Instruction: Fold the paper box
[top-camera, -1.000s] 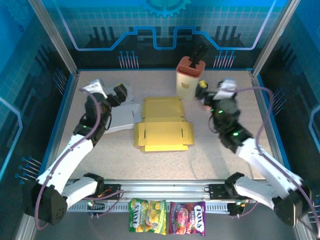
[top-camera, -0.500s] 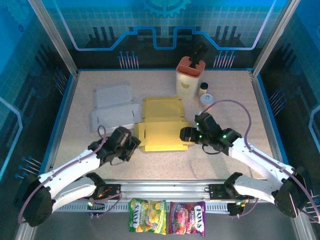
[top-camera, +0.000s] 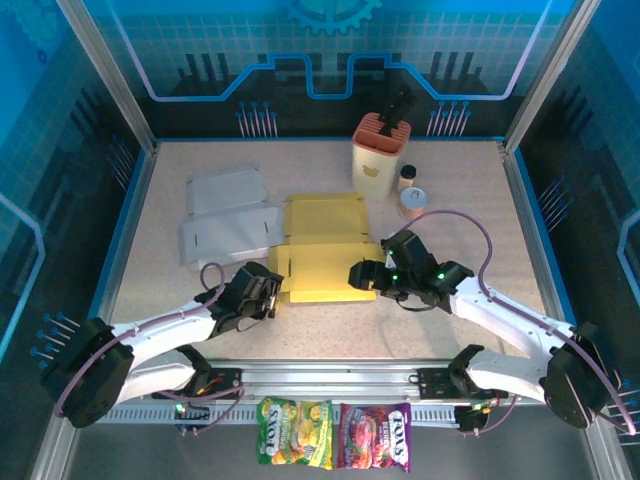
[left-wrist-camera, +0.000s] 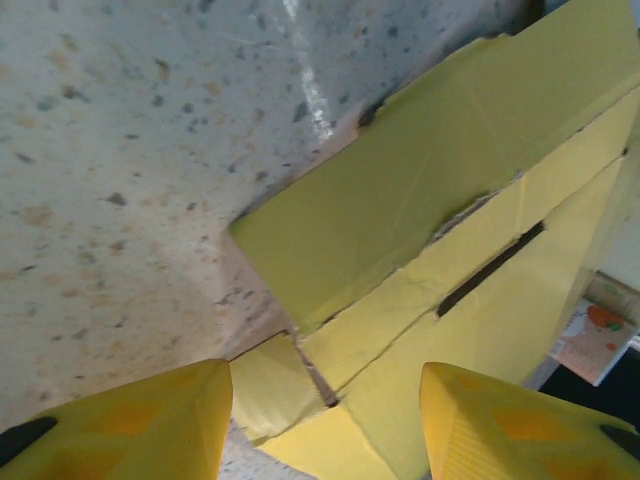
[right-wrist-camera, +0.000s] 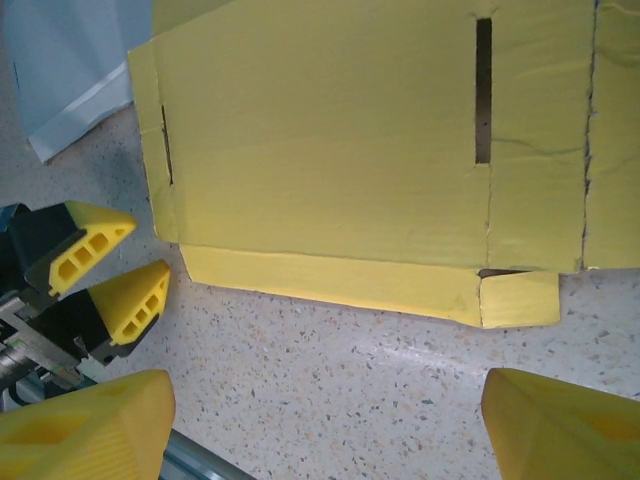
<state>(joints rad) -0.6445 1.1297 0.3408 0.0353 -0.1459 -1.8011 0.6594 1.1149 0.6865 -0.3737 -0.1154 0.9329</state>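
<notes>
The flat yellow cardboard box blank (top-camera: 325, 245) is found unfolded mid-table (top-camera: 330, 330). The left gripper (left-wrist-camera: 325, 400) is parted astride its near-left corner flap. The right gripper (right-wrist-camera: 330, 410) is parted beside the near-right corner, with nothing held. If only one side is clamped, the blank may be dragged rather than creased.

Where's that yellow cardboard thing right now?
In the top view the yellow box lies flat mid-table, right of the grey sheet, with the left gripper and right gripper at its near corners.
</notes>
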